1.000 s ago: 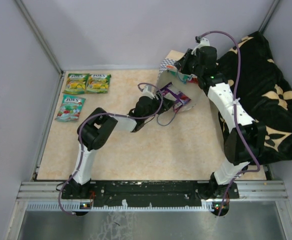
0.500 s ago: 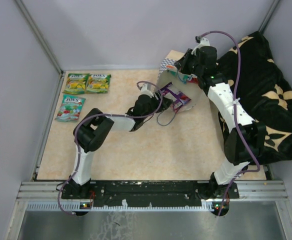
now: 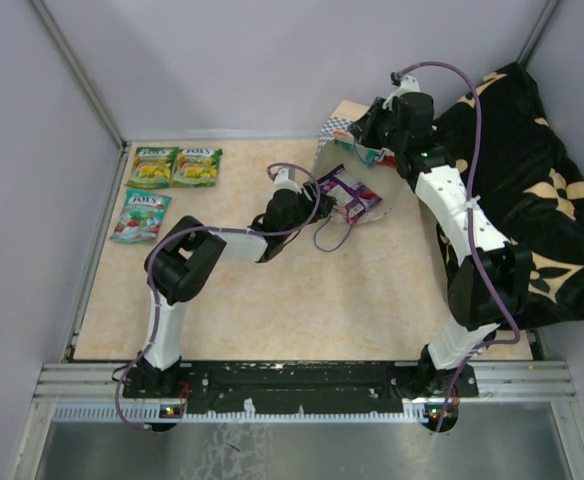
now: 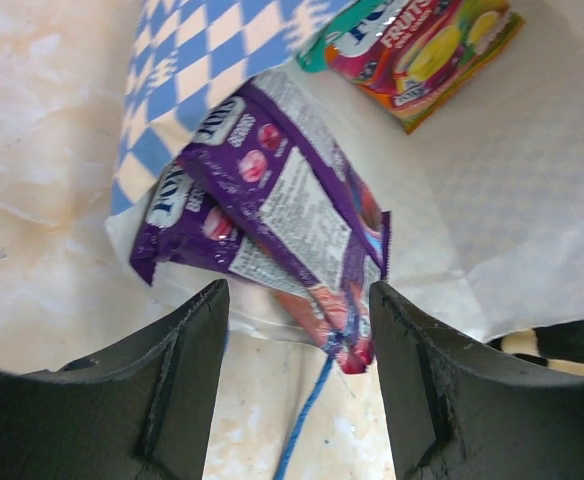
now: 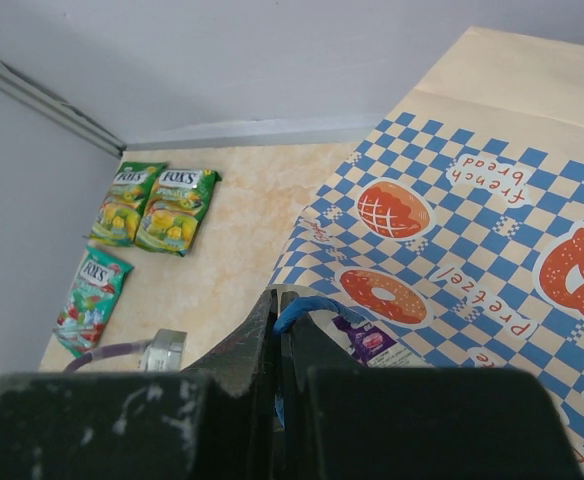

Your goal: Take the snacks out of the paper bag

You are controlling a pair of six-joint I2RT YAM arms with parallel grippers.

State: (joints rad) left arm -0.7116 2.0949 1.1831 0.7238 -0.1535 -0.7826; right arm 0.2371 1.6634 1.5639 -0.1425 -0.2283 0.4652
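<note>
Peeking from the mouth of the cream-tan paper bag [image 4: 185, 62] with its blue-white checkered band, two glossy purple candy pouches [image 4: 272, 190] overlap, the lower one mostly hidden. The left gripper [image 4: 297, 300] sits just before them, jaws apart, holding nothing; whether it touches the nearest pouch corner is unclear. Deeper inside, an orange-red pouch [image 4: 424, 50] is cut off by the frame. The right gripper [image 5: 277, 297] is clamped on the thin blue cord handle [image 5: 307, 303] at the bag's rim. Open beige tabletop [image 3: 272, 310] stretches left to two green-yellow pouches [image 3: 152, 167] and a teal pouch [image 3: 140, 217] near the far-left corner, below grey walls [image 3: 252, 60]; a black flowered cloth [image 3: 532, 200] crowds the right edge
</note>
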